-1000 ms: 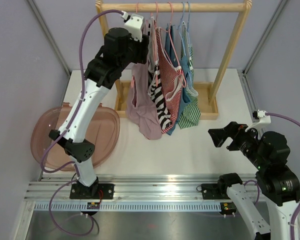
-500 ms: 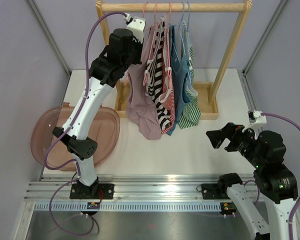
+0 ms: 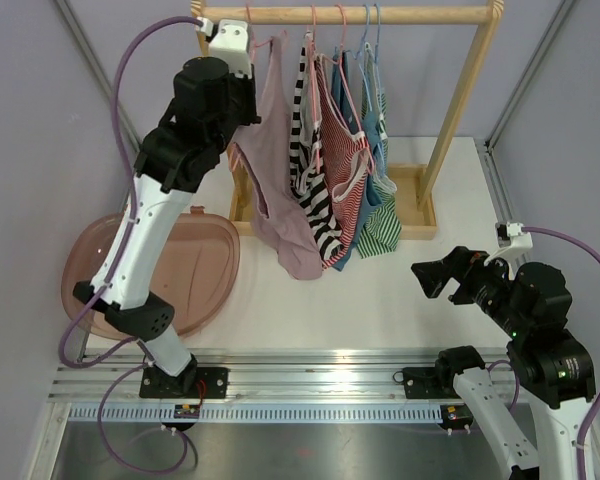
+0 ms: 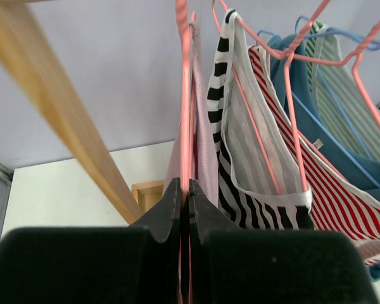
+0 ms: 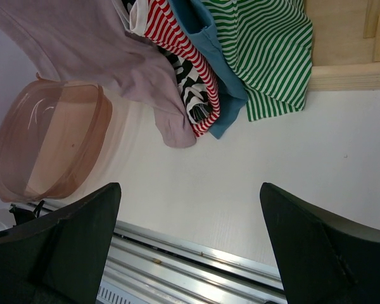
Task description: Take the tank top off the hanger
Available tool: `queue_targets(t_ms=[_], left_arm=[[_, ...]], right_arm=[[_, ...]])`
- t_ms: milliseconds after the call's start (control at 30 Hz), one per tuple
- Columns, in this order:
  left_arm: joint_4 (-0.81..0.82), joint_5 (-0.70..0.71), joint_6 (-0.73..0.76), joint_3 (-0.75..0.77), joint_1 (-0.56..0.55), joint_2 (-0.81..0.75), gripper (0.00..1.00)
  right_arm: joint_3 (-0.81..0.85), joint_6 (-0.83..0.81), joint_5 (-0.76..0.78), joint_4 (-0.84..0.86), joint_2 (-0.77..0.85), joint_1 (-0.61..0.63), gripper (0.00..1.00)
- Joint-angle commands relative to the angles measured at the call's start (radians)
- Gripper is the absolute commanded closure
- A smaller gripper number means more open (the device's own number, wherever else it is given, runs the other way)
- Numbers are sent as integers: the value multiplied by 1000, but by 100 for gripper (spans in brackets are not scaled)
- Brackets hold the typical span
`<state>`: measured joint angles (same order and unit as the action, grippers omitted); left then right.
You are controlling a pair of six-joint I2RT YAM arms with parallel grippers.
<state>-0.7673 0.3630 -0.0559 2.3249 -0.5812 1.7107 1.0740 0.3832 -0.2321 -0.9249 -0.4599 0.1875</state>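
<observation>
1. Overhead, a round wooden rail (image 3: 350, 15) carries a row of thin wire hangers. The mauve tank top (image 3: 275, 190) hangs leftmost, soft and matt, its hem drooping in a rounded fold above the white table (image 3: 380, 290).
2. Beside it hang a black-and-white striped top (image 3: 315, 200), a red-striped top (image 3: 342, 165), a plain blue top (image 3: 368, 200) and a green-striped top (image 3: 385, 228), all bunched and overlapping.
3. A translucent pinkish tub (image 3: 195, 265), oval with a smooth rim, lies on the table left of the rack.
4. The top view hides the left fingers behind the wrist housing. How the hanger's hook sits on the rail cannot be made out. In the left wrist view the blurred diagonal bar is the rack's side leg.
5. The left gripper (image 4: 184, 190) is pinched almost fully together on the pink hanger (image 4: 185, 95), whose thin wire rises straight out of the slit between the black tapered fingers. The tank top's fabric hangs just behind that wire, right at the fingertips and partly hidden by them.
6. The right gripper (image 5: 190, 190) is spread wide and holds nothing, high over the table and well apart from the clothes.
</observation>
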Motion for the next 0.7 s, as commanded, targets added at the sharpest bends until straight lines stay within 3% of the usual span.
queue_targets(t_ms=[0, 267, 467, 500, 667], left_arm=[[108, 42, -59, -28, -8, -120, 100], [-35, -45, -148, -108, -26, -310, 100], [-52, -327, -220, -312, -32, -595, 100], [-56, -422, -229, -326, -32, -621, 100], [-101, -616, -246, -386, -32, -797, 100]], right_arm=[[24, 8, -36, 26, 7, -3, 0], [43, 14, -53, 38, 9, -3, 0], [40, 45, -98, 116, 26, -3, 0], [40, 55, -101, 132, 30, -3, 0], [38, 82, -153, 161, 27, -3, 1]])
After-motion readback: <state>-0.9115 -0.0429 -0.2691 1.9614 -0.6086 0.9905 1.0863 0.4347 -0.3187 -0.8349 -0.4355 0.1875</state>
